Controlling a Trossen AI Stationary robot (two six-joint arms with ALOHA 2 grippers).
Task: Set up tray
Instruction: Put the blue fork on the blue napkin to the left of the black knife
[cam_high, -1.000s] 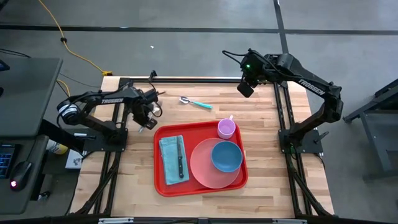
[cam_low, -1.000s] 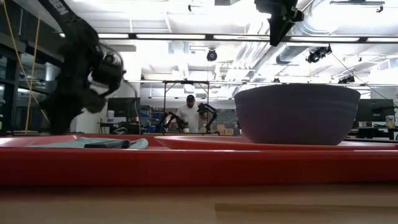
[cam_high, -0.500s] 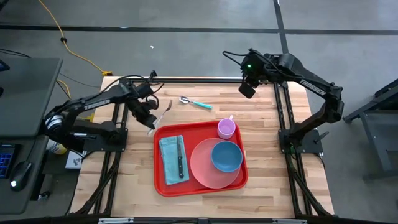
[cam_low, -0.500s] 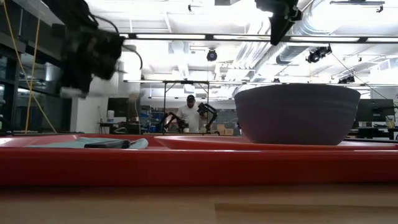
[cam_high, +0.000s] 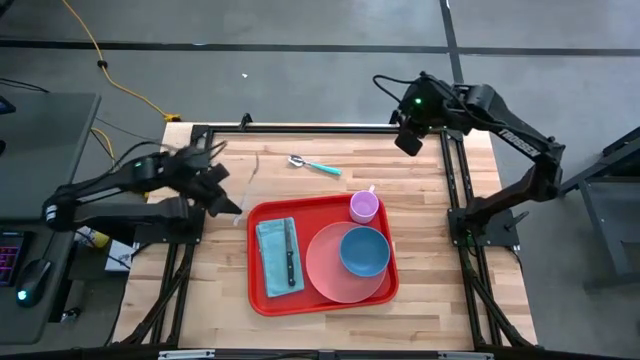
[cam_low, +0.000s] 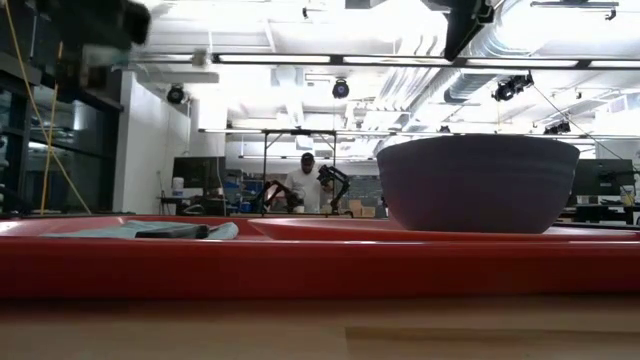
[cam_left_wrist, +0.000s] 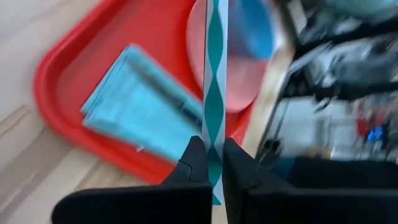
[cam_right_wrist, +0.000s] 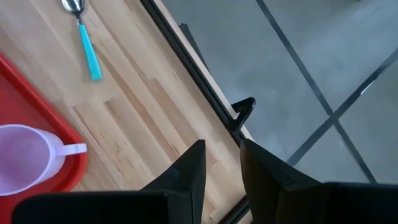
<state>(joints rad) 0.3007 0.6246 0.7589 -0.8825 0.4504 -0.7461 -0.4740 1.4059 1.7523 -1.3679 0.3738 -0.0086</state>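
Note:
The red tray lies mid-table. On it are a teal napkin with a dark knife, a pink plate, a blue bowl and a pink cup. A teal-handled spoon lies on the wood beyond the tray. My left gripper hangs above the table left of the tray's far left corner, shut on a utensil with a teal-and-white handle. My right gripper hangs high over the far right corner, its fingers a little apart around nothing. My left gripper pinches the utensil's patterned handle between its two fingers. The handle runs across the fingers. It is lifted clear of the table, sticking up over the bare wood by the tray's far left corner. Its far end runs out of the wrist picture.
Black frame rails run along the table's far edge and sides. Bare wood lies left of the tray and also beyond it, around the spoon. In the low view the tray's rim and the bowl fill the foreground; a person stands far off.
My left gripper has risen from the table by the tray's far left corner and swung toward the left edge, tipping up from pointing steeply down. The utensil has come up with it, clear of the wood. My right gripper has drifted slightly toward the right edge.

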